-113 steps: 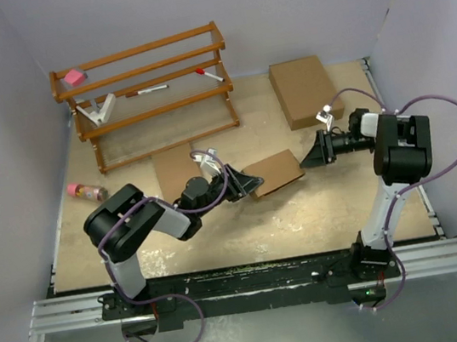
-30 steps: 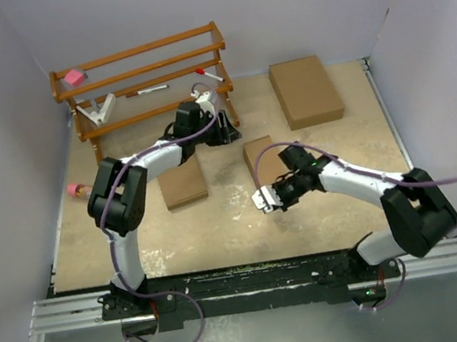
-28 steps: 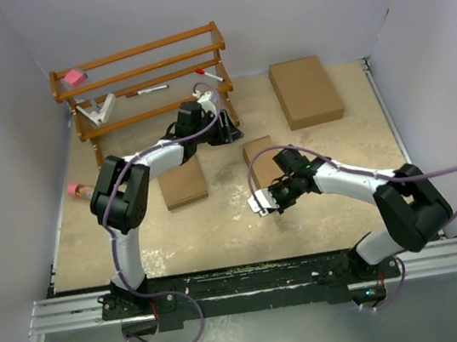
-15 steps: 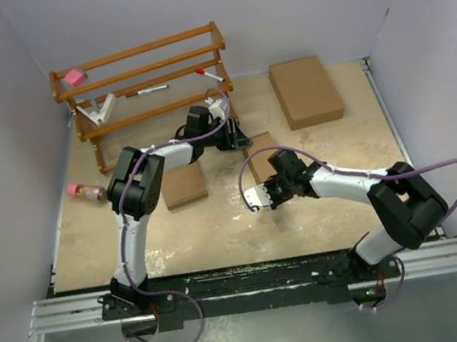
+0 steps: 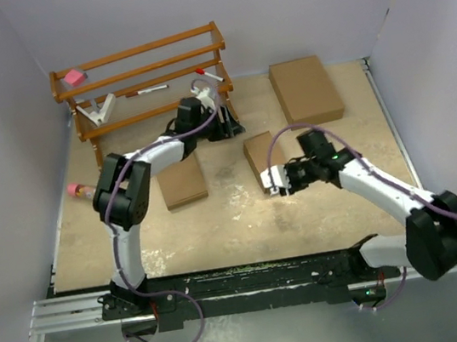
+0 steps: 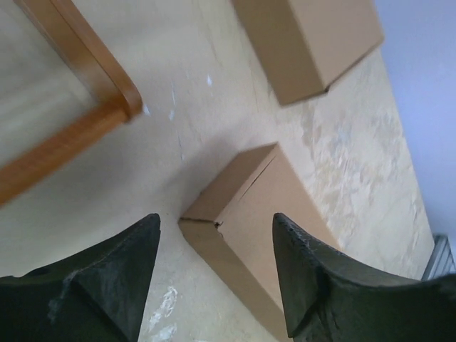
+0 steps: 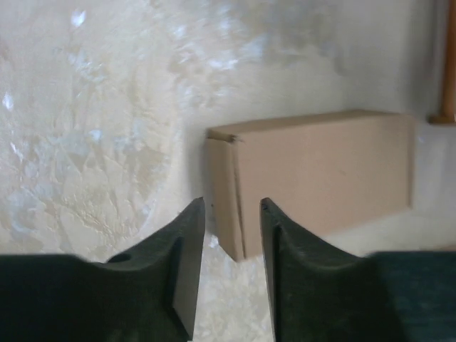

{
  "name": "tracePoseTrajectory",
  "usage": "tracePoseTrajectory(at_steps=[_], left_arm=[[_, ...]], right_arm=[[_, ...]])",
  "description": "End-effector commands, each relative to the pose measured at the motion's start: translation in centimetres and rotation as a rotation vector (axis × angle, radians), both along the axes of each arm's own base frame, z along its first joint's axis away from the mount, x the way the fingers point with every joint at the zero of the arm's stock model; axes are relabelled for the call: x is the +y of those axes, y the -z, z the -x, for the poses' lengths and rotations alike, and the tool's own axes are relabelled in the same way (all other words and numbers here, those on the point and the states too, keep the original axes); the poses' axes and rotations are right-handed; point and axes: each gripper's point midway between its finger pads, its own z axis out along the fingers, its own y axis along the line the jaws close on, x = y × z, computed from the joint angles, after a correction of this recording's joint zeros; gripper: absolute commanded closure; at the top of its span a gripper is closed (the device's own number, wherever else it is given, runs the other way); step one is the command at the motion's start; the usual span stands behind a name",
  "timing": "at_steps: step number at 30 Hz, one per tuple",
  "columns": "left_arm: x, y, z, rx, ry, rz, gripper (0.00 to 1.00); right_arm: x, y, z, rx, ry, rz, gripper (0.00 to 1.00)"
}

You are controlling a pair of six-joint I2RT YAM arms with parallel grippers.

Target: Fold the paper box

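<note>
The paper box lies folded shut on the table, a small slim brown box, also seen in the left wrist view and the right wrist view. My left gripper hovers open just beyond its far left corner, beside the shelf's leg; between its fingers I see that corner and bare table. My right gripper is at the box's near end, open by a narrow gap, with the box's near corner showing below the gap. Neither gripper holds anything.
A wooden shelf with pens and a pink item stands at the back left; its foot is close to my left fingers. A wider brown box lies left of the paper box, the largest flat box at the back right. A pink bottle lies far left.
My right gripper has swung from the box's near left to its near end and narrowed. My left gripper drew back a little toward the shelf and widened.
</note>
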Motion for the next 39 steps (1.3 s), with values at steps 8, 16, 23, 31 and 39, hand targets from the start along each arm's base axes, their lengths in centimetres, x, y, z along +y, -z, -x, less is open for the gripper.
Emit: tracePoseTrajectory(at_steps=[8,16,23,31,39], left_arm=[[4.9,-8.2,4.8,-0.101,-0.142,0.008,0.71],[0.7,0.0,10.9,0.073,-0.018,-0.071,0.92],[-3.9,4.4,12.7,0.162,0.073,-0.093,0.92],[-7.9,4.1,13.1,0.164,0.152,-0.018,0.92],[-6.5,4.1,11.6,0.146,0.123,-0.046,0.88]], right_arm=[[-4.9,-5.3,-7.9,0.167,0.624,-0.282,0.63],[-7.8,0.3,-10.1,0.304,0.805,-0.160,0.93],[-5.2,1.6,-10.5,0.433,0.736,-0.216,0.94],[-2.4,1.6,-8.3,0.557,0.611,-0.263,0.94],[-8.3,0.1,-10.9,0.413,0.874,-0.209,0.87]])
